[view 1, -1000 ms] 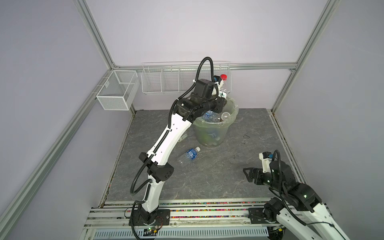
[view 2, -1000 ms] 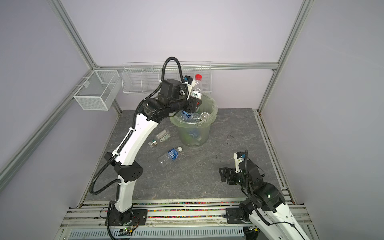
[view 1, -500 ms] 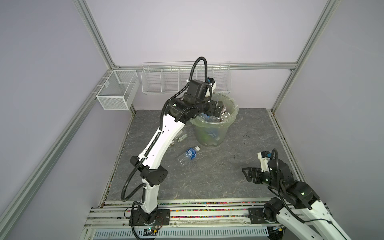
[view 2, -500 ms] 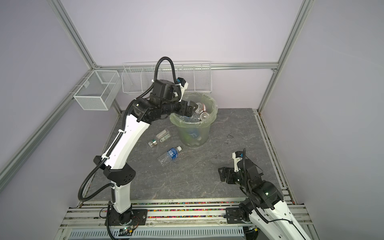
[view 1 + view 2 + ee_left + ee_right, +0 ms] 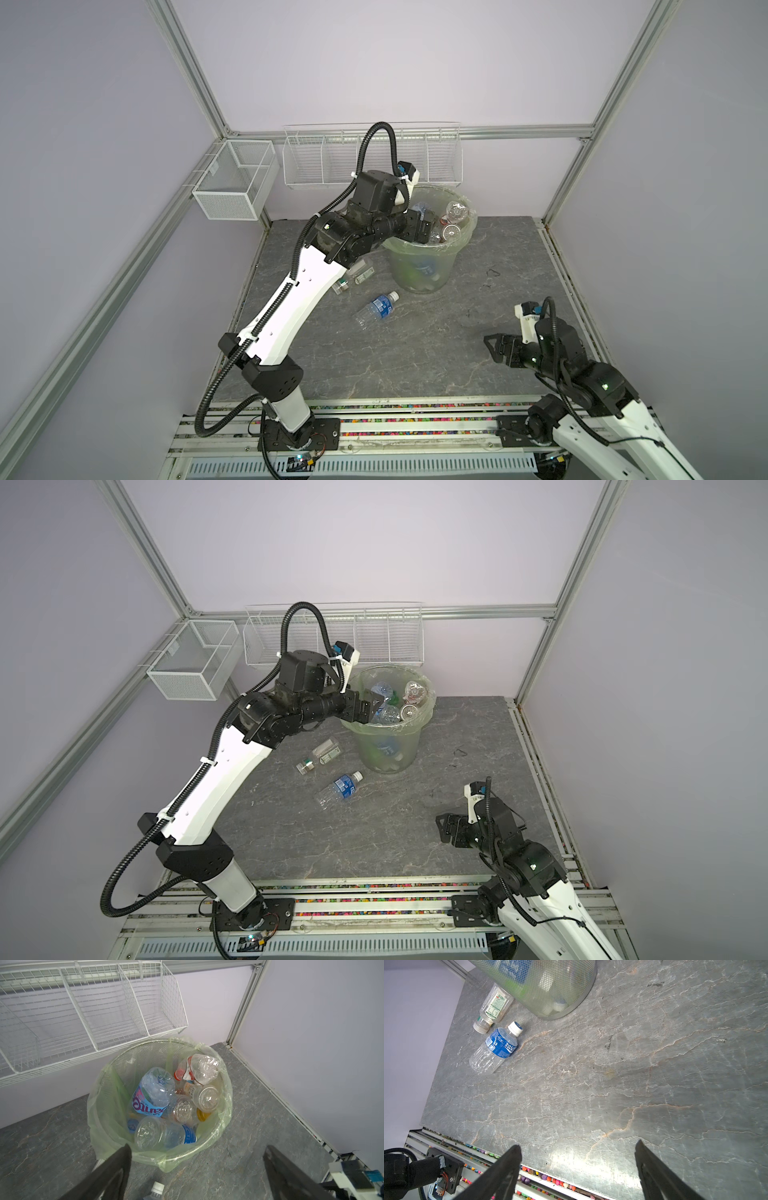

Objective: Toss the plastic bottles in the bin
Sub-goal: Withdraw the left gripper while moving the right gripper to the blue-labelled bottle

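1. The bin (image 5: 419, 270) stands on the grey stone-pattern floor (image 5: 415, 353). A pale green bag (image 5: 225, 1105) is folded over its rim.
2. Plastic bottles (image 5: 182, 1109) are heaped inside the bin, nearly to the rim. Among them are a big blue-label bottle (image 5: 153, 1093) and a red-label bottle (image 5: 199, 1068), lying base-up toward the left wrist camera.
3. Two bottles lie on the floor outside the bin.
   - A white-capped bottle (image 5: 338, 789) with a blue label lies near the bin's base, cap toward the bin.
   - A green-label bottle (image 5: 326, 752) lies just beside the bin's base; contact cannot be judged.
4. The left gripper (image 5: 374, 706) sits over the bin's rim, on the side nearest its own arm. Its jaws are spread wide with nothing between them.
5. The right gripper (image 5: 492, 345) is well apart from the bin, low over bare floor. Its jaws are also spread wide and empty.
6. A wire basket (image 5: 374, 166) hangs on the wall just behind the bin.
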Controlling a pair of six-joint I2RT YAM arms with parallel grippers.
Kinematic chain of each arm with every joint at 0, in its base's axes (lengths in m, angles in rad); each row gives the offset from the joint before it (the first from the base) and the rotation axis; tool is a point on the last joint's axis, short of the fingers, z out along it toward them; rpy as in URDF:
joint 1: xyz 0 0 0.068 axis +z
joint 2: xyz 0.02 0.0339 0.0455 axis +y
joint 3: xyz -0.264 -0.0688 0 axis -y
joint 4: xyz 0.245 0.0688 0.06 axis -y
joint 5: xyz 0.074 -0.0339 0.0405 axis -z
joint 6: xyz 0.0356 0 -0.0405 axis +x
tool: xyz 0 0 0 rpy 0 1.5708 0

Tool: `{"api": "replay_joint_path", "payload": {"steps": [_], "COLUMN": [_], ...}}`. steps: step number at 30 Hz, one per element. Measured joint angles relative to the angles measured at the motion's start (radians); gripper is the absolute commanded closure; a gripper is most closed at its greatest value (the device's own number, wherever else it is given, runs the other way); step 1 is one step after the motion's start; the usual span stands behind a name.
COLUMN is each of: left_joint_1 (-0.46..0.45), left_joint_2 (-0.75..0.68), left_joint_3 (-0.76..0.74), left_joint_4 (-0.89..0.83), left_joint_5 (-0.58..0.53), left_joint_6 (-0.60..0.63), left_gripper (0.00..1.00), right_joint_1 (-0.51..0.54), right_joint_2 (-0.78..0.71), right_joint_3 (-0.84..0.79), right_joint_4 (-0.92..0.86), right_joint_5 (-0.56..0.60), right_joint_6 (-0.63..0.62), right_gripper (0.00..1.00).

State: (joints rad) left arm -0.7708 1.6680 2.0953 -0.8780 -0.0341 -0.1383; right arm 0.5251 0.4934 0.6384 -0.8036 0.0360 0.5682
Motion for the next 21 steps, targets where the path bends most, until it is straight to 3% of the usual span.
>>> {"api": "replay_joint_path", "payload": {"steps": [7, 21], "left_joint_1": [0.041, 0.313], "left_joint_2": [-0.23, -0.587], "left_joint_3": [-0.362, -0.975], "left_joint_4": [0.128, 0.293], "left_joint_5": [-0.002, 0.085], "left_joint_6": [-0.047, -0.193], "left_gripper": [0.02, 0.04], "right_joint_1": [0.0, 0.007], "right_joint_2": [0.016, 0.233], "right_joint_3": [0.002, 0.035], "right_joint_4": [0.0, 0.092], "right_joint_5": [0.0, -0.067], "right_joint_6": [0.001, 0.097], "right_gripper": [0.12, 0.12]}}
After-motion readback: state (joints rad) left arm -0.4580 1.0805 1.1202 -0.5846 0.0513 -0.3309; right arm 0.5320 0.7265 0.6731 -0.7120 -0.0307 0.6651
